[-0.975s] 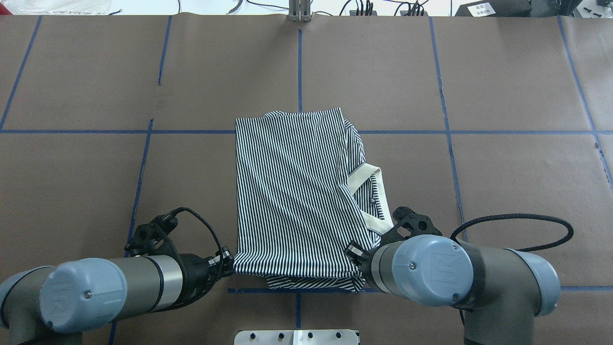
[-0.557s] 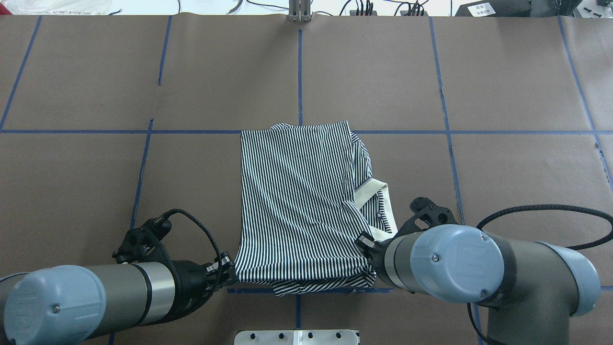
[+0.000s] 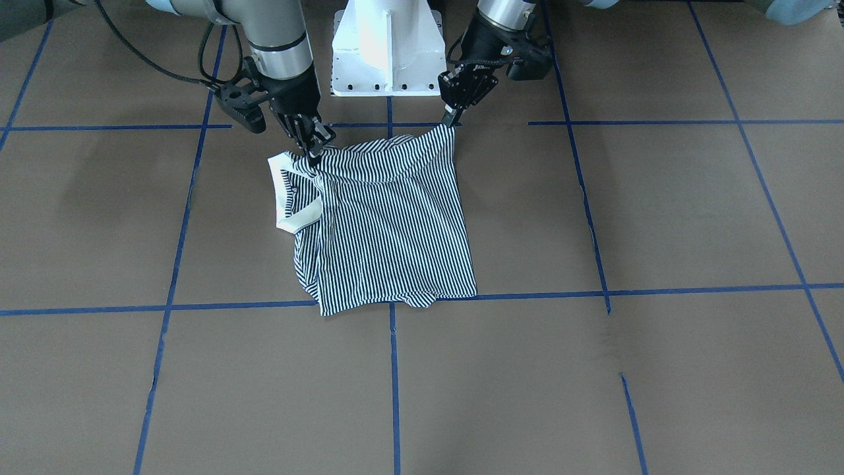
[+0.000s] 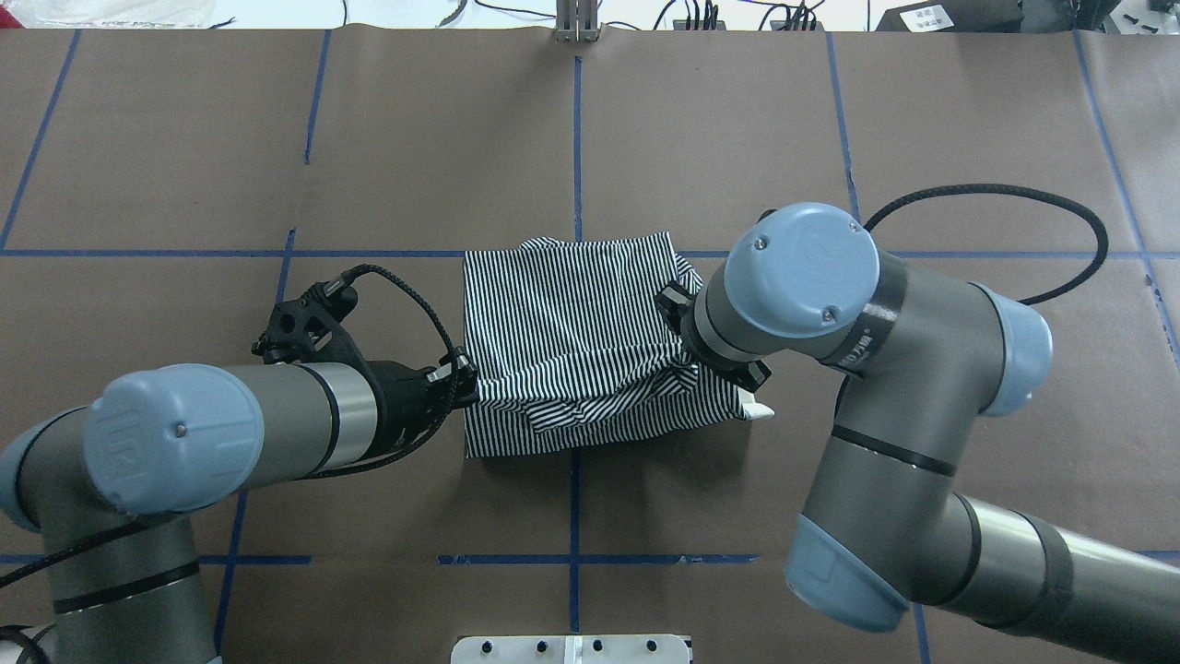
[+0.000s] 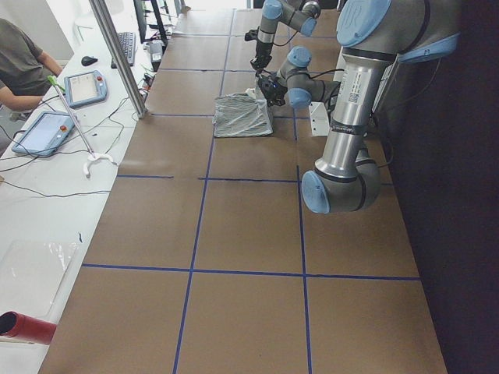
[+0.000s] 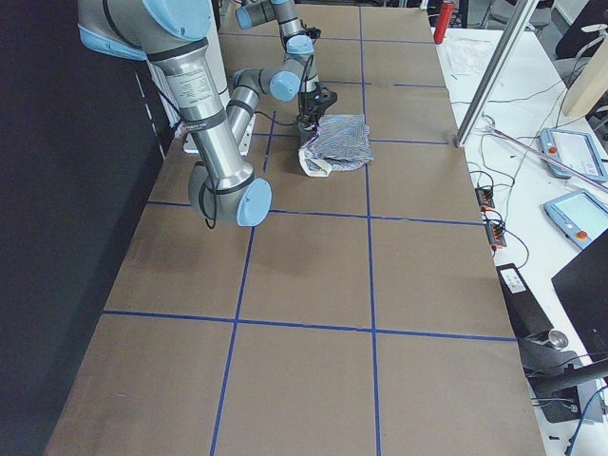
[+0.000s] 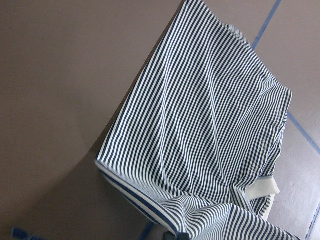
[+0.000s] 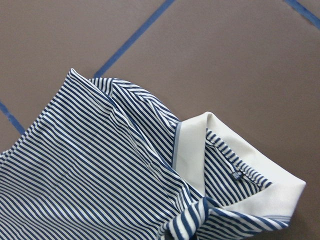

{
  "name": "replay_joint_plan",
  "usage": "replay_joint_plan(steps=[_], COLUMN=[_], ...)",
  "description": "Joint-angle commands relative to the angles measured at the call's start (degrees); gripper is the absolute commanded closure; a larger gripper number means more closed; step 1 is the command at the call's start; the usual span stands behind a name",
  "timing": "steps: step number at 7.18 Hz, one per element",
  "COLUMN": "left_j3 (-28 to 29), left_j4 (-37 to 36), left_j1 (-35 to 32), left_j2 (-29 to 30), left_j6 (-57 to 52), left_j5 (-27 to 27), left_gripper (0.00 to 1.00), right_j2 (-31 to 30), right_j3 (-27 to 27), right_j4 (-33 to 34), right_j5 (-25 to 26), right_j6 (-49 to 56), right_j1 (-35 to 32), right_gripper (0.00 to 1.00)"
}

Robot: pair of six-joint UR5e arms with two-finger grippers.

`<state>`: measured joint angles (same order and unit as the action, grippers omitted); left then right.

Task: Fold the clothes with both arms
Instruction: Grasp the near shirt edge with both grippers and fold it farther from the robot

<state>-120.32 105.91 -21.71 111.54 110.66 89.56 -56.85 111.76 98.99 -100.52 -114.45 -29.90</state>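
Two claws are each nipped shut on cloth: the left claw [image 3: 452, 120] pinches one corner of the shirt's robot-side edge, and the right claw [image 3: 312, 150] pinches the other corner, close by the cream collar [image 3: 290, 198]. Gripping both corners at once keeps that edge stretched fairly level between them, which I judge is so it can be carried over the rest as one straight fold. From the claws outward, the striped polo shirt [image 3: 389, 231] slopes down and away from the robot. Its held edge is raised off the desk [image 3: 659, 218], while its far edge lies flat along a blue tape line [image 3: 560, 295]. The shirt sits mid-desk, a rough rectangle, with the collar poking out on the right claw's side
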Motion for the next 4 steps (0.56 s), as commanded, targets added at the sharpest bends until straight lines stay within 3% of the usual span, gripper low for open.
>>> replay_joint_plan(steps=[1, 2, 3, 4], left_j3=[4.9, 8.0, 14.9, 25.0], left_j4=[0.4, 0.5, 4.0, 12.0], left_j1=[-2.9, -3.9, -6.1, -9.5], left_j2=[2.4, 3.9, 5.9, 8.1], left_j6=[-3.5, -4.9, -6.2, -10.0], left_j5=[0.0, 0.0, 0.0, 0.0], left_gripper=[1.0, 1.0, 1.0, 1.0], right_j2=[4.5, 6.6, 8.8, 10.8], right_j3=[-8.8, -14.2, -21.2, -29.7], right_j4=[-3.4, -5.9, -10.1, -15.4], right_j5=[-0.9, -1.8, -3.2, -6.1], right_j6=[1.2, 2.3, 4.1, 9.6], right_j1=[-3.4, -4.5, -5.9, -8.3], right_gripper=[1.0, 1.0, 1.0, 0.62])
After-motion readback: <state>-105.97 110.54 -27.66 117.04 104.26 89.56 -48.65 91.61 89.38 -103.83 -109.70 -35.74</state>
